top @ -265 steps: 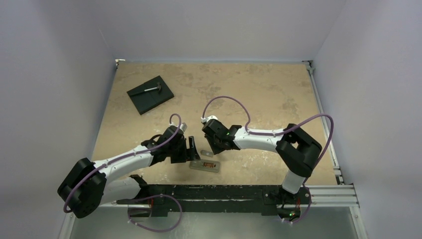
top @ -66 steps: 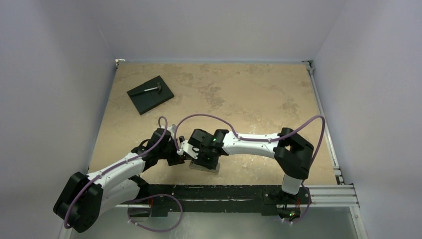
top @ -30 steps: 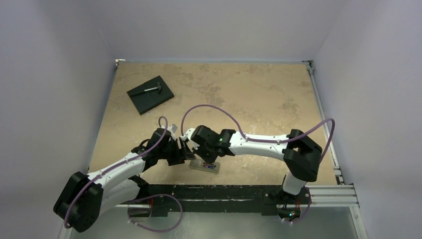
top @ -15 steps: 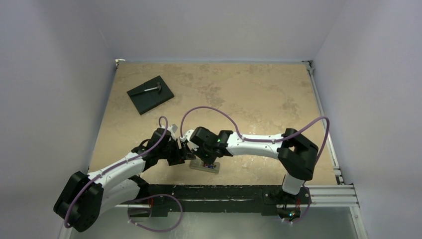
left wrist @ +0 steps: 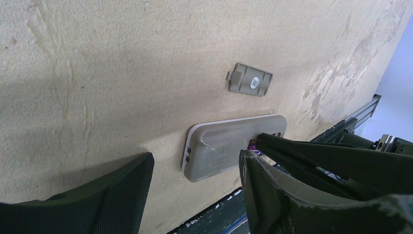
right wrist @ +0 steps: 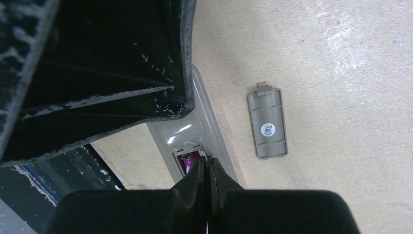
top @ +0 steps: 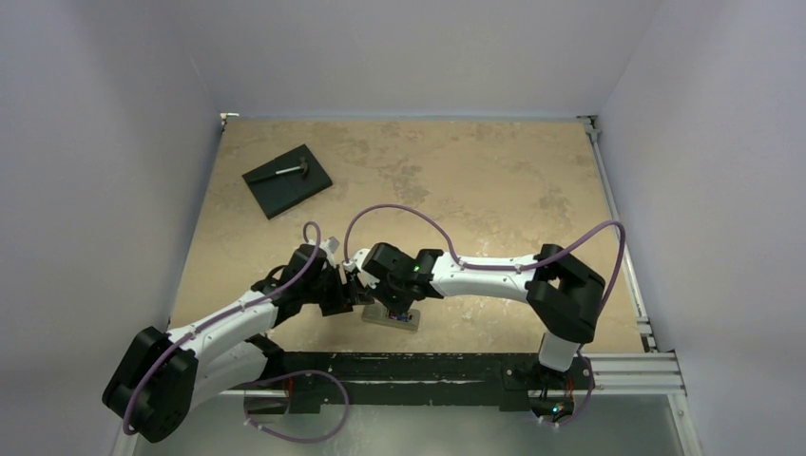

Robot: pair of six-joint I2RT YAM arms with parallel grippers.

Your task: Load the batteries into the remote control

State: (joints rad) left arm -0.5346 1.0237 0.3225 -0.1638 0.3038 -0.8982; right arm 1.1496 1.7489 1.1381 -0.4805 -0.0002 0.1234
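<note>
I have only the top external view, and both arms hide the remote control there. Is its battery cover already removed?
Observer: Yes. In the wrist views the battery cover lies flat on the table beside the remote control, not touching it.
Operator: What does the right end effector do?
Observer: The right end effector is shut, its tips at the open recess, where a purple battery shows.
Operator: Does the left end effector grip the remote control?
Observer: The left end effector is open; the remote control's end lies between its fingers, and contact I cannot confirm.
</note>
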